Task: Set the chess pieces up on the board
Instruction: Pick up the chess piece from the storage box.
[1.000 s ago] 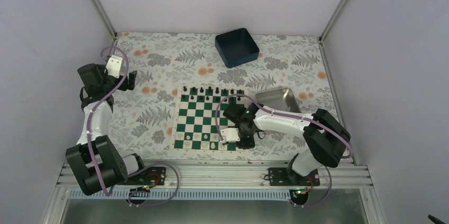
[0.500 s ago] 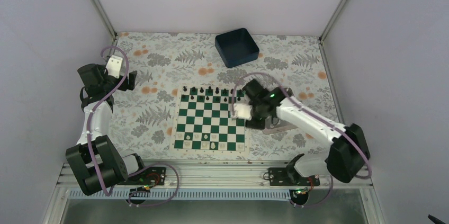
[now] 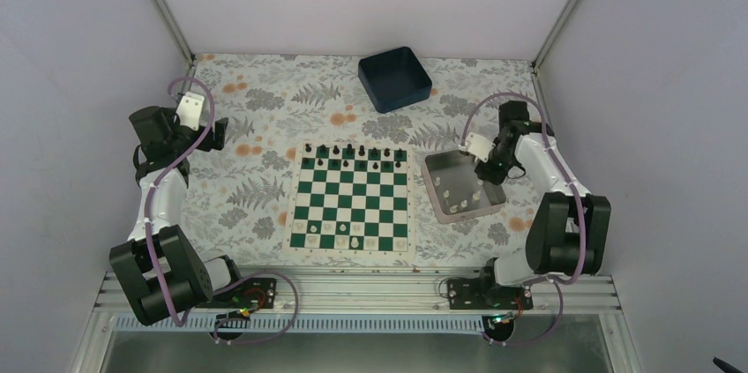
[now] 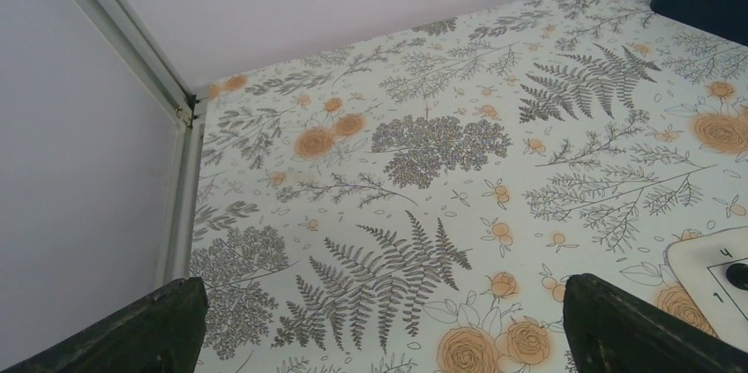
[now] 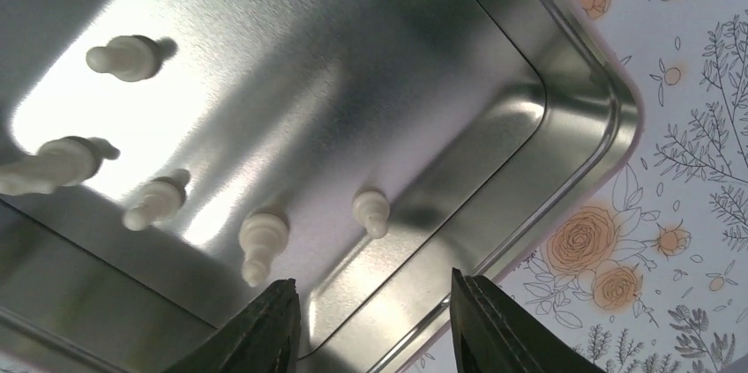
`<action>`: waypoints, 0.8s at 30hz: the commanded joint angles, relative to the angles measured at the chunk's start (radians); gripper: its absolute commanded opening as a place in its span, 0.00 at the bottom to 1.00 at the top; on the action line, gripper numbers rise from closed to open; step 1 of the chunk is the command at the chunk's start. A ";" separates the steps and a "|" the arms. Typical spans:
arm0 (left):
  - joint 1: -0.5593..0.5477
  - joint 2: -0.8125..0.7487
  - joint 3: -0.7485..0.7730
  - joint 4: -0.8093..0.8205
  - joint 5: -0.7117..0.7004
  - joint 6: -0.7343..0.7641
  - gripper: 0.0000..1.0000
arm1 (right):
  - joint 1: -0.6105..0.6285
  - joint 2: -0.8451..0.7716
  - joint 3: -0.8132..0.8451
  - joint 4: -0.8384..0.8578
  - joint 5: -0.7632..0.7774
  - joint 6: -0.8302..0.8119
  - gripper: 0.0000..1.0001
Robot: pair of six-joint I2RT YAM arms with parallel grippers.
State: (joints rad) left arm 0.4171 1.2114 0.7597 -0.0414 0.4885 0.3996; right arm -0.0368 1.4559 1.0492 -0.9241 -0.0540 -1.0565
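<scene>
Moved: my right tool [image 5: 372, 289] has left the near right corner of the chessboard [image 3: 351, 199] and swung out over the metal tray [image 5: 564, 55]; my left tool [image 4: 381, 302] has not shifted.
Right tool: fingers spread, nothing between them, hanging above the tray floor by its rounded corner.
Left tool: fingers wide apart and empty, over bare table [image 4: 423, 144] at the far left, well apart from the board.
Edges: the tray rim curves past just right of my right tool; the tray lies just beside the board's right edge, skewed to it; a dark blue bin [image 3: 394, 78] sits well apart at the far side.
White pieces [image 5: 262, 245]: six show loose in the tray; a few more stand on the board's near rows.
Axis: the two at the left of my wrist view stand upright, long axes vertical; the others I cannot tell.
Black pieces [image 3: 350, 151]: lined along the board's far row.
</scene>
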 commanded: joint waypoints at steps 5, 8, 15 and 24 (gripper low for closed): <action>0.006 -0.005 -0.014 0.021 0.002 0.001 1.00 | -0.040 0.056 -0.036 0.101 -0.018 -0.056 0.45; 0.006 -0.006 -0.014 0.020 0.002 0.001 1.00 | -0.041 0.077 -0.042 0.145 0.007 -0.057 0.44; 0.006 -0.007 -0.015 0.018 0.001 0.001 1.00 | -0.041 0.144 -0.024 0.157 0.052 -0.063 0.42; 0.006 0.003 -0.011 0.017 0.001 0.004 1.00 | -0.041 0.192 -0.010 0.119 0.055 -0.067 0.37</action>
State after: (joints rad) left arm 0.4171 1.2114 0.7536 -0.0391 0.4820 0.4000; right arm -0.0681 1.6218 1.0210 -0.7860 -0.0124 -1.1103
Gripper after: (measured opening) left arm 0.999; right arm 0.380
